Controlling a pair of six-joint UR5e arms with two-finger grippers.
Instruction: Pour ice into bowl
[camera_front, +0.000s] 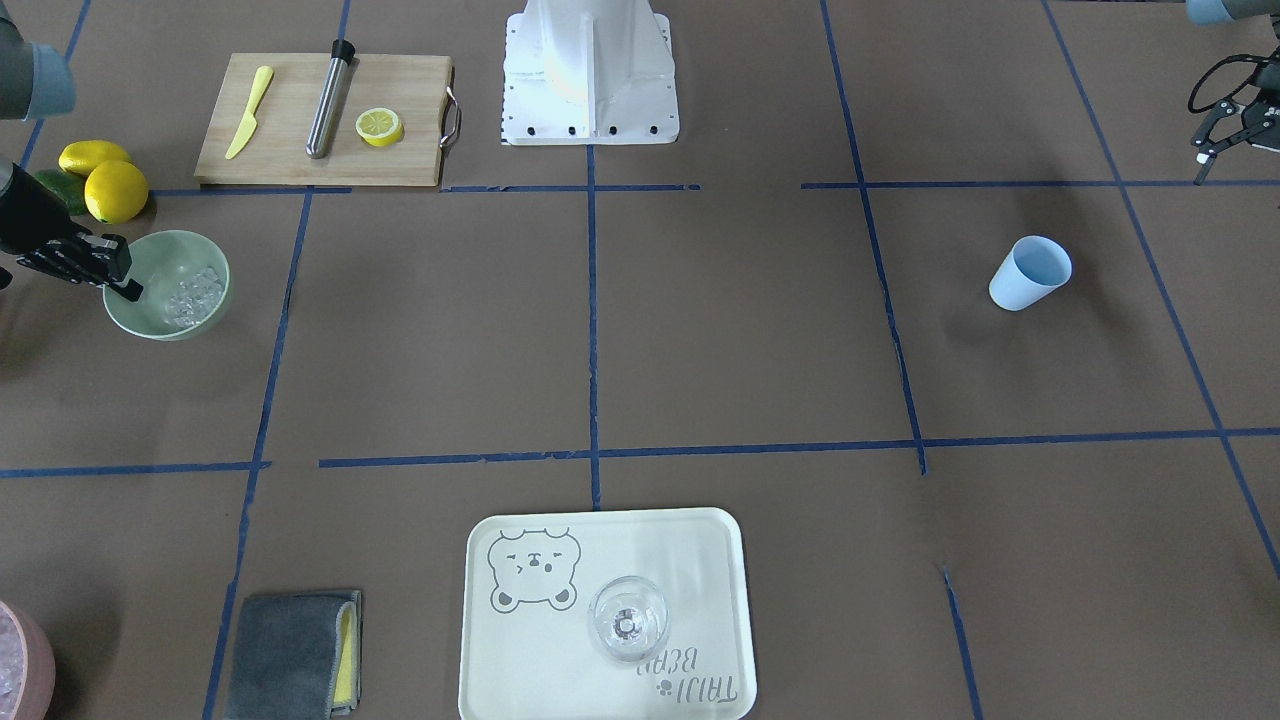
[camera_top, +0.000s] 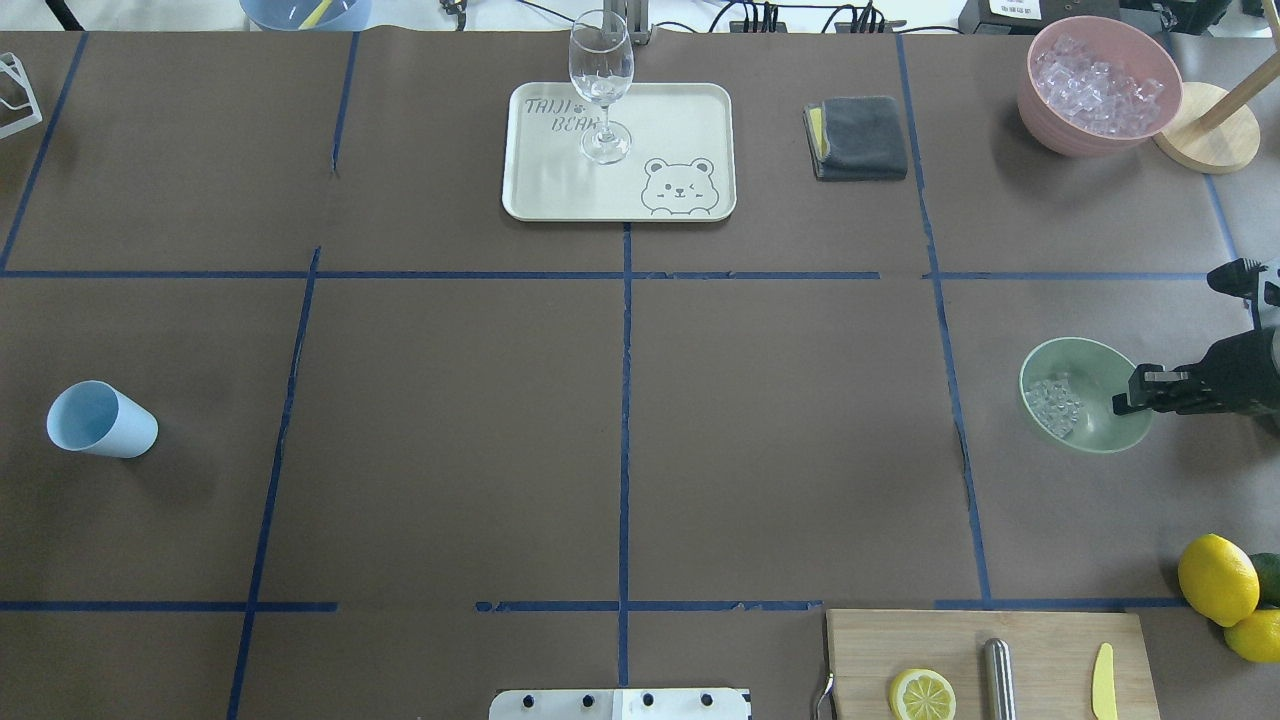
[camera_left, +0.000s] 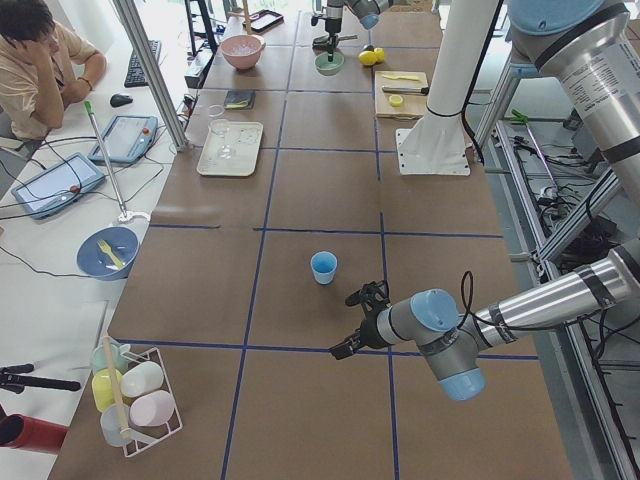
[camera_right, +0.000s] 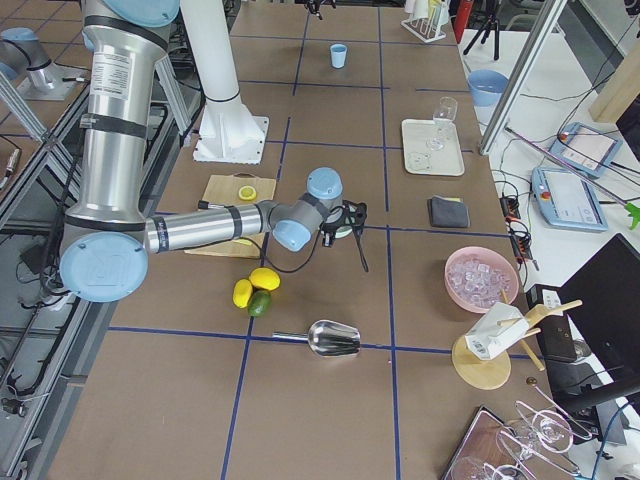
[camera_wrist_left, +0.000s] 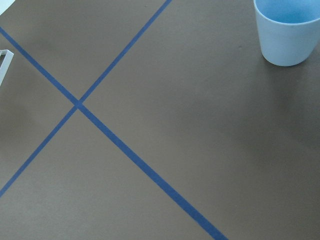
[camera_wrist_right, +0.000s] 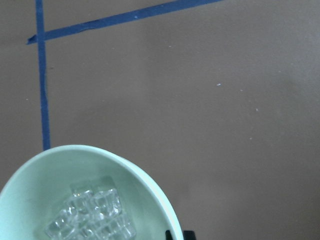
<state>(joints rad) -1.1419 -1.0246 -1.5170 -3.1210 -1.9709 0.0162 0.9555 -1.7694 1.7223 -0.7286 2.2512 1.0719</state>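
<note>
The pale mint-green bowl is held above the table's right side; it also shows in the overhead view and the right wrist view. The ice, small clear cubes, lies inside it on the side away from the gripper, seen from overhead and from the right wrist. My right gripper is at the bowl's outer rim, fingers close together on the rim. My left gripper hangs open and empty near the table's left end, apart from the light blue cup.
A pink container of ice and a grey cloth are beyond the bowl. A cream tray holds a clear glass. A cutting board and lemons lie near the bowl. A metal scoop lies on the table.
</note>
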